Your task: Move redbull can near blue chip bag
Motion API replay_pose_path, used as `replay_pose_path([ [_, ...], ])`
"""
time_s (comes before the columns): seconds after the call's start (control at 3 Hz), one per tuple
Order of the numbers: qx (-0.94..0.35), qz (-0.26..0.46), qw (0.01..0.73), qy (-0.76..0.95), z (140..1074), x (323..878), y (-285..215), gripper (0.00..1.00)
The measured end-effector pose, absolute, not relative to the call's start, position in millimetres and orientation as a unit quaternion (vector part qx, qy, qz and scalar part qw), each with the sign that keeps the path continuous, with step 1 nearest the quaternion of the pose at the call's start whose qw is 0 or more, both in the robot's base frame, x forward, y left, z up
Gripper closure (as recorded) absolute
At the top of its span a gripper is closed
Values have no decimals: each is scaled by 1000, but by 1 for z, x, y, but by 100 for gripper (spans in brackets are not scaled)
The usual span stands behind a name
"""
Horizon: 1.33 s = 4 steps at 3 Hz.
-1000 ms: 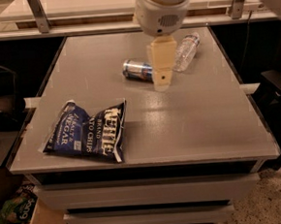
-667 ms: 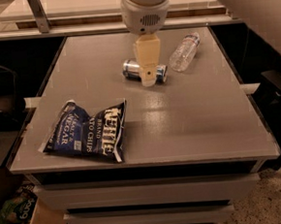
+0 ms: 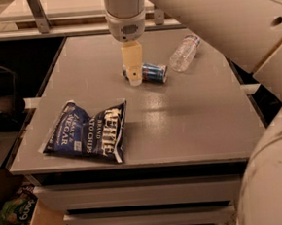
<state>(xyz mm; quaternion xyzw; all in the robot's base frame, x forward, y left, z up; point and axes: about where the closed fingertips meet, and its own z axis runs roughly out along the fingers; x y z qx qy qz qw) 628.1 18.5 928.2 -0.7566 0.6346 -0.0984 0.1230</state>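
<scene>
The redbull can [image 3: 153, 72] lies on its side on the grey table [image 3: 190, 120], at the back middle. My gripper [image 3: 135, 79] hangs straight down from the arm in front of the can's left end and hides that end. The blue chip bag [image 3: 86, 133] lies flat at the front left of the table, well apart from the can and the gripper.
A clear plastic water bottle [image 3: 184, 54] lies on its side just right of the can. My arm's large white links [image 3: 251, 22] fill the right side of the view. A cardboard box [image 3: 23, 221] stands on the floor at the lower left.
My gripper has moved left, from the can's right end to its left end. The can, the bottle and the chip bag have not moved.
</scene>
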Motion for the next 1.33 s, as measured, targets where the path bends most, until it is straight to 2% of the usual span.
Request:
replay_pose_path([
  [0.67,-747,-104,128,643,926,635,13,0],
  [1.33,-724,-112,99,673,894,663,-19,0],
])
